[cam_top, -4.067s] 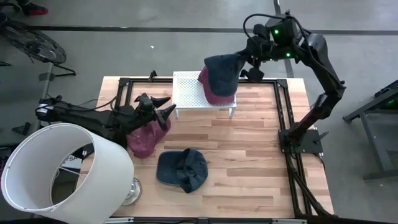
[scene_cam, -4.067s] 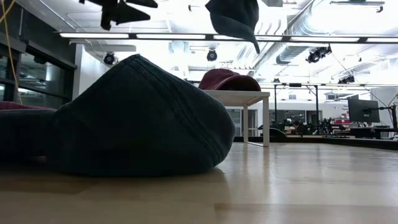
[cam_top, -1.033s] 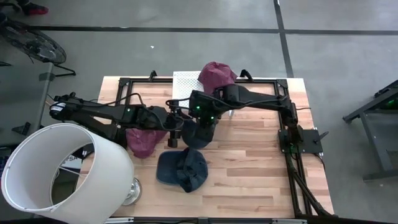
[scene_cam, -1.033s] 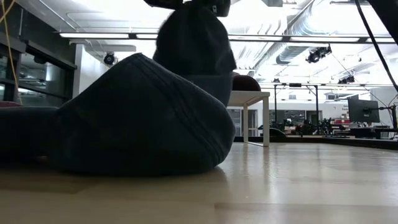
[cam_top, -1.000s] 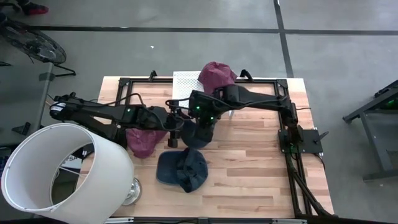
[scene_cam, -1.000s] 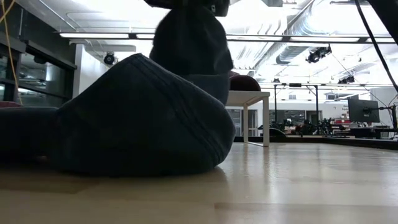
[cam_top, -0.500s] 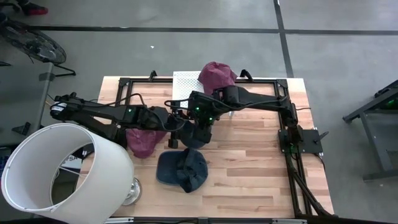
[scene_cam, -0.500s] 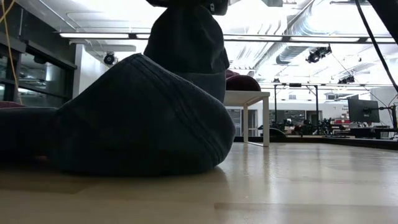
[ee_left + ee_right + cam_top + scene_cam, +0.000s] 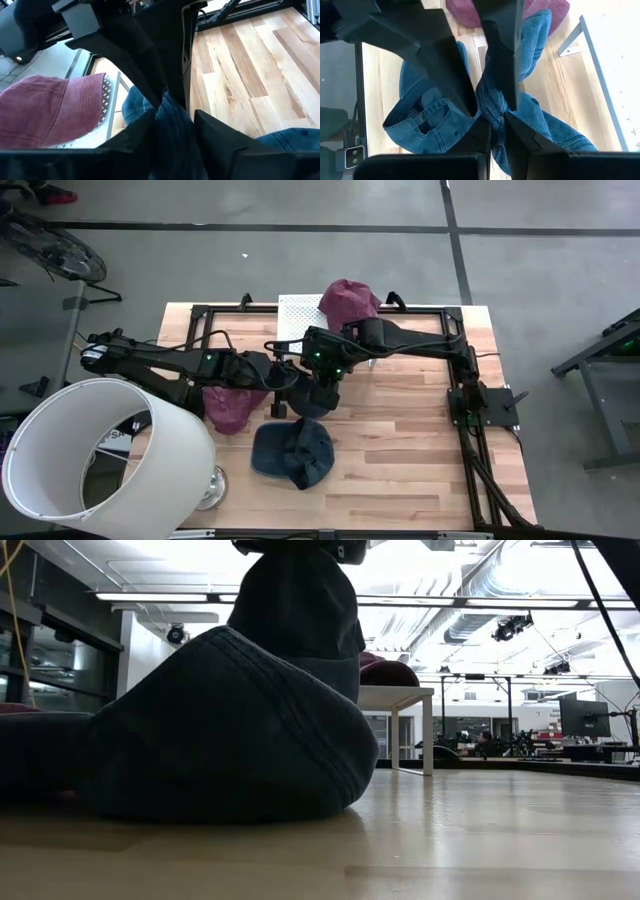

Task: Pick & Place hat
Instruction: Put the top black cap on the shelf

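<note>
A blue denim hat (image 9: 316,396) hangs in the air over the middle of the table, dark against the ceiling lights in the low view (image 9: 298,620). My right gripper (image 9: 496,131) is shut on it from above. My left gripper (image 9: 174,131) reaches in from the table's left and is closing on the same hat. A second blue hat (image 9: 292,453) lies on the table nearer the front. One maroon hat (image 9: 228,406) lies on the table under my left arm, and another maroon hat (image 9: 347,298) sits on the white rack (image 9: 298,323). My left gripper has a bunched fold of the hanging hat's denim (image 9: 172,117) between its two fingers, coming at it from the table's left, slanting slightly down. The hat is clear of the table. My right gripper pinches a gathered bunch of denim at the hat's top (image 9: 494,107) between its two fingers, pointing steeply down. The hat hangs below the fingers, off the table.
A large white lampshade (image 9: 100,455) fills the front left corner. A black frame (image 9: 455,370) runs around the work area. Bare wooden tabletop (image 9: 400,440) lies to the right of the hats.
My left gripper's fingers have closed in on the hanging blue hat. The hat has moved lower and well to the left in the low view and stays clear of the table. Both arms have moved.
</note>
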